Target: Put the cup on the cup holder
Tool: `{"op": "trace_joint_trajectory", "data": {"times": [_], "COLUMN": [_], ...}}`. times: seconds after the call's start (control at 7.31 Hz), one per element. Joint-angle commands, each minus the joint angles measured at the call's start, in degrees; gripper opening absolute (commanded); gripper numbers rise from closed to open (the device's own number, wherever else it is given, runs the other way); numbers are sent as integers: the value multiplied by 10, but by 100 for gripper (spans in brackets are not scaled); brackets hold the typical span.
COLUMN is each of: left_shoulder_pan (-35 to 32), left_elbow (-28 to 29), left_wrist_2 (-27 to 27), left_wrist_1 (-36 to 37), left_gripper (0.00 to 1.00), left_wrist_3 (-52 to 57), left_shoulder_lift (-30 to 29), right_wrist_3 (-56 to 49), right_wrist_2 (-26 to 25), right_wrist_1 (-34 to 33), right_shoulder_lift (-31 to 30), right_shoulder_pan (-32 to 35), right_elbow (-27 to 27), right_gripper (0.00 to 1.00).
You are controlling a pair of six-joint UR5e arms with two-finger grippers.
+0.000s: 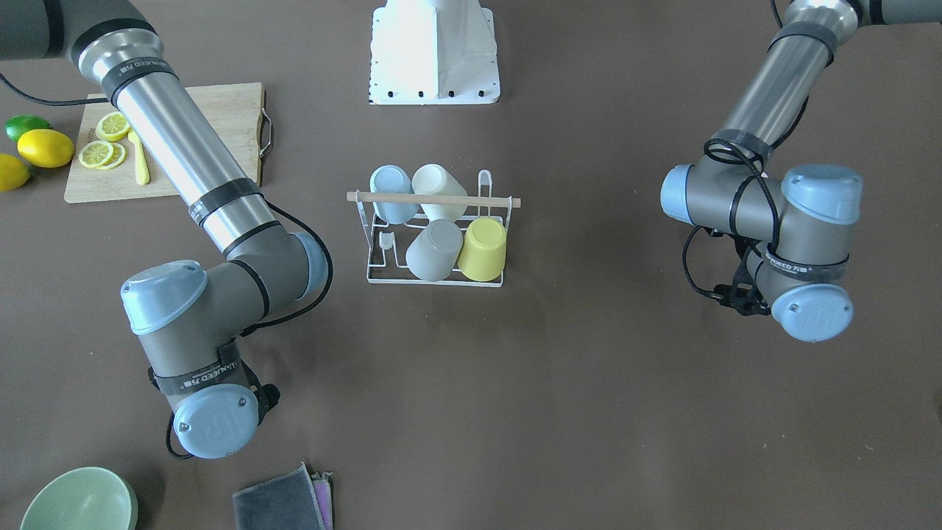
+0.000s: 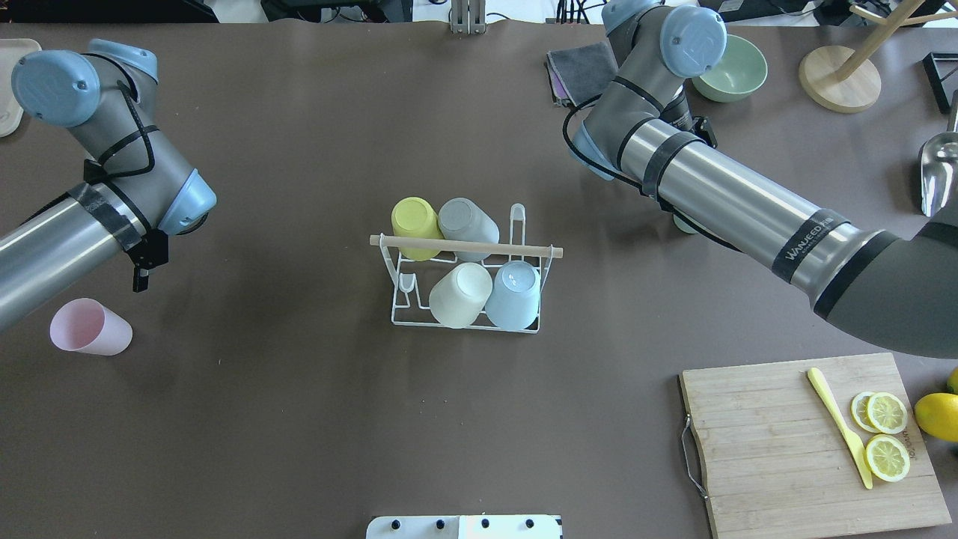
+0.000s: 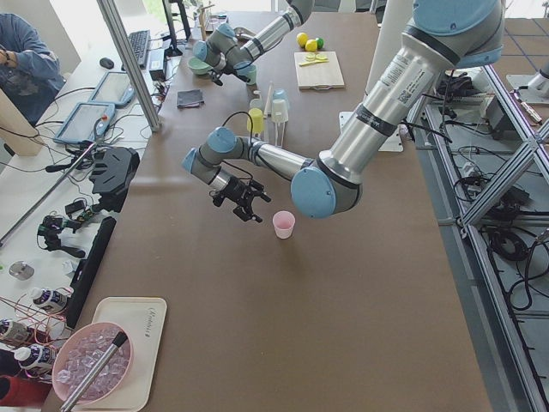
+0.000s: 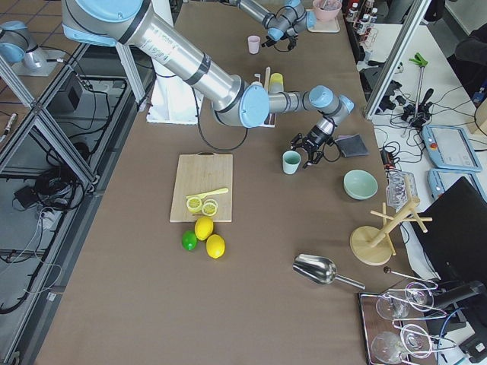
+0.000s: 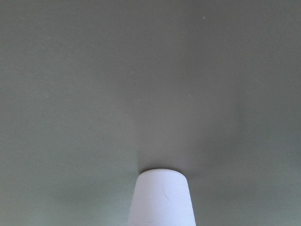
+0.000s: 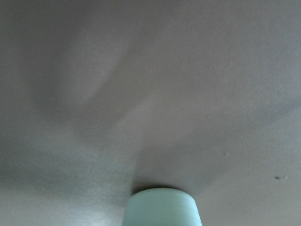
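Note:
The white wire cup holder point(image 2: 395, 318) with a wooden rod handle stands at the table's middle. It holds a yellow, a grey, a cream and a light blue cup upside down; two pegs are bare. A pink cup point(image 2: 90, 327) stands upright on the table at the left, just below my left gripper point(image 2: 146, 266), which looks open and empty. The cup fills the bottom of the left wrist view point(image 5: 162, 200). A mint cup point(image 4: 291, 162) stands beside my right gripper point(image 4: 310, 150), which looks open and empty. My right arm mostly hides that cup from overhead.
A cutting board point(image 2: 778, 419) with lemon slices and a yellow knife lies front right, with lemons beside it. A green bowl point(image 2: 730, 67), a grey cloth point(image 2: 580, 67), a wooden stand point(image 2: 838, 78) and a metal scoop point(image 2: 935, 165) lie far right.

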Motion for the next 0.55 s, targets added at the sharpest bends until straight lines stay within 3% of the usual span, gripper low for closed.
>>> {"op": "trace_joint_trajectory", "data": {"times": [0.0, 0.41], "left_shoulder_pan": [22, 59], "left_elbow": [4, 4], "left_wrist_2": [38, 119], "left_wrist_1": [17, 11], "left_gripper": [99, 99], "left_wrist_3": [2, 6], "left_shoulder_lift": [-7, -20], "right_wrist_3": [-18, -28], "right_wrist_2": [-21, -33], "right_wrist_1": [-1, -5], "right_shoulder_lift": [8, 10], "right_shoulder_pan": [-12, -28], "right_elbow": [-23, -41], "right_gripper": [100, 100]}}
